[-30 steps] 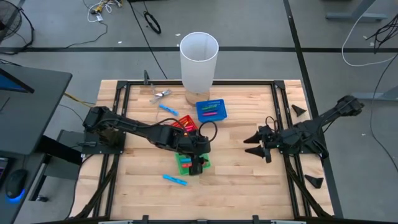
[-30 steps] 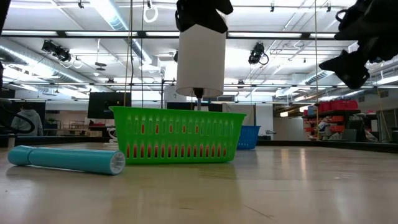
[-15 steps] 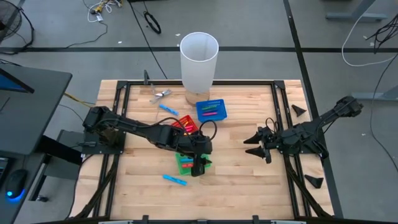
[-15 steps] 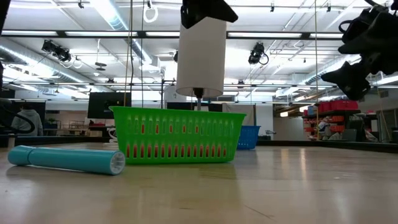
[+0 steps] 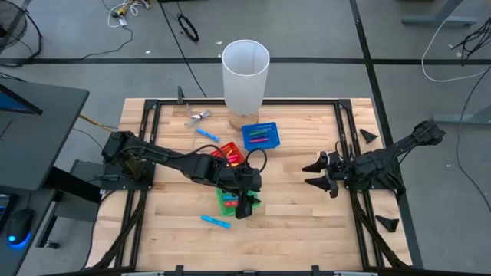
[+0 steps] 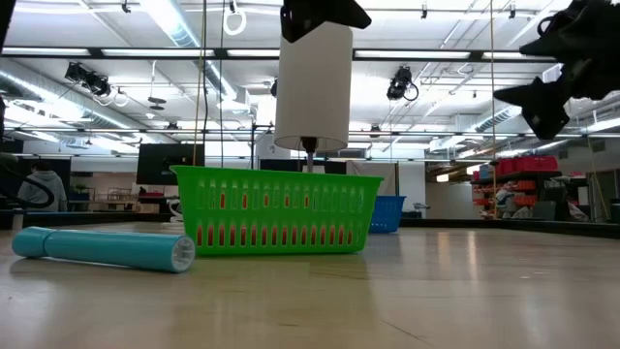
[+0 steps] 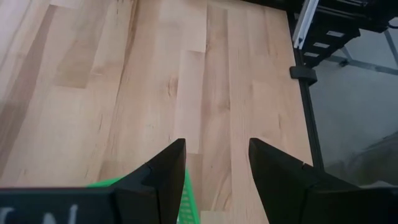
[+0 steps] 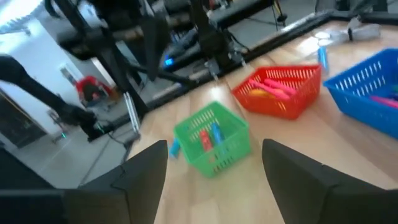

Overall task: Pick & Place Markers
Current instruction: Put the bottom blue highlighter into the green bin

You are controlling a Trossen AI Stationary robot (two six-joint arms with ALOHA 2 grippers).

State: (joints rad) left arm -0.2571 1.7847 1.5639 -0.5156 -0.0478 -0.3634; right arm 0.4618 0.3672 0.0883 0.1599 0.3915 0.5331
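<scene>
The left gripper is held spread and empty over the green basket; the light, stiff, slippery blue marker is best pinched mid-length.

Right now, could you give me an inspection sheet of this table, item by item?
Surface: wooden table, mostly bare.
Job's things: blue marker on the wood near the green basket; another behind the red basket; more in the blue basket.
Clutter: white cylinder, metal clip.
Tools: left tool over the green basket, empty; right tool open, raised.
Cables: on the floor.
Surroundings: workshop, screens.
</scene>
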